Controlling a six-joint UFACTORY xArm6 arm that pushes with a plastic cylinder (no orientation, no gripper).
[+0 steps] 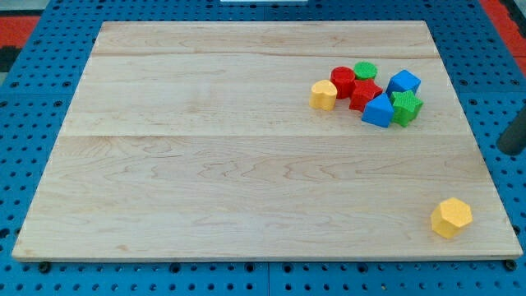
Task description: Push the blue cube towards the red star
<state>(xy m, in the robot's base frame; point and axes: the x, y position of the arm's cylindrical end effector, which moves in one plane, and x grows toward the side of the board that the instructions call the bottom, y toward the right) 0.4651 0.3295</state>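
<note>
The blue cube (403, 82) sits at the right end of a tight cluster in the board's upper right. The red star (365, 94) lies just to its lower left, in the middle of the cluster. A blue triangular block (379, 111) and a green star (406, 107) lie below and between them. A dark blurred shape at the view's right edge is my rod, and my tip (509, 151) is off the board's right side. It is well to the right of and below the blue cube, touching no block.
A red cylinder (343, 80), a green cylinder (365, 71) and a yellow heart-like block (324, 94) form the cluster's left side. A yellow hexagon (451, 217) lies alone near the lower right corner. The wooden board (246, 164) rests on a blue pegboard.
</note>
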